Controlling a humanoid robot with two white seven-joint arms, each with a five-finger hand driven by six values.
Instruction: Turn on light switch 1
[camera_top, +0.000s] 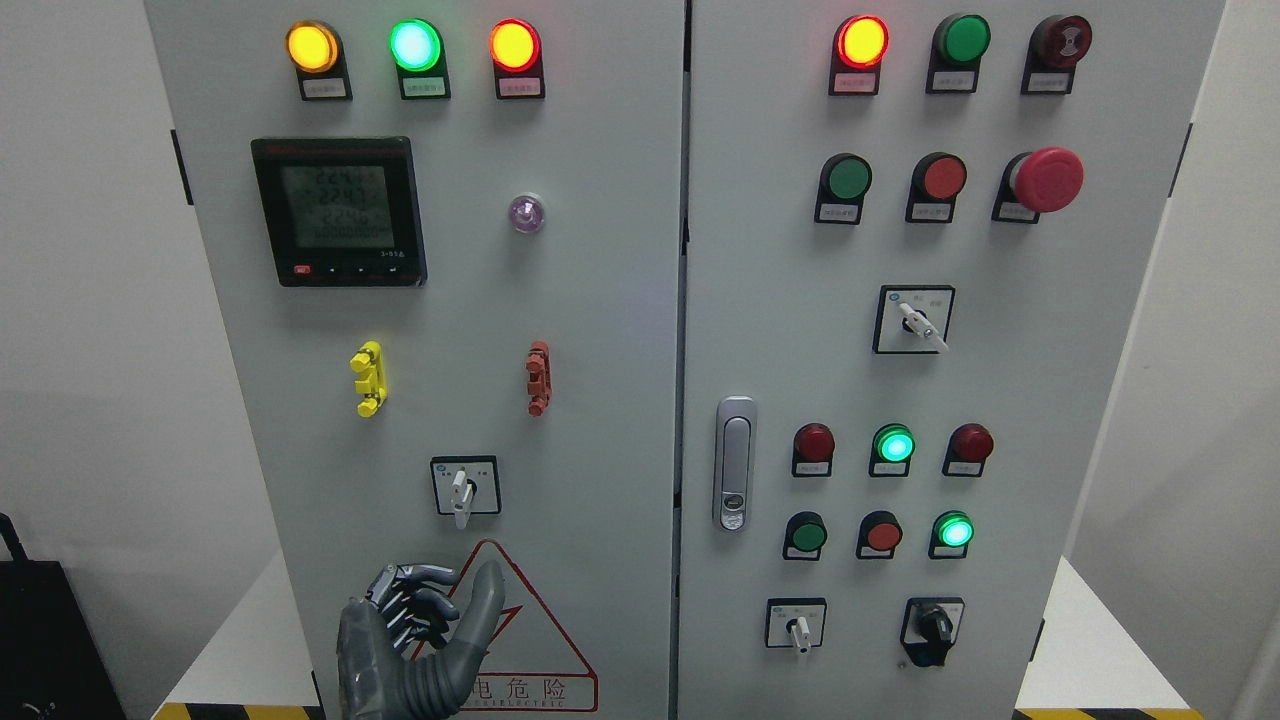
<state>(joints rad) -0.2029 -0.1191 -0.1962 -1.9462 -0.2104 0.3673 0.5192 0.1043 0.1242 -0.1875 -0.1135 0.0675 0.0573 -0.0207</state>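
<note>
My left hand (430, 610) comes up at the bottom of the left cabinet door, in front of the red warning triangle (520, 640). Its thumb points up, the other fingers are loosely bent, and it holds nothing. A short way above the thumb tip sits a white rotary selector switch (463, 490) on a black-framed plate, its lever pointing down. The hand is not touching it. No right arm shows.
The left door carries three lit lamps (415, 45), a digital meter (338, 212), and yellow (368, 378) and red (538, 378) clips. The right door has a handle (735, 462), push buttons, an emergency stop (1047, 180) and more selector switches (912, 320), (797, 628), (935, 625).
</note>
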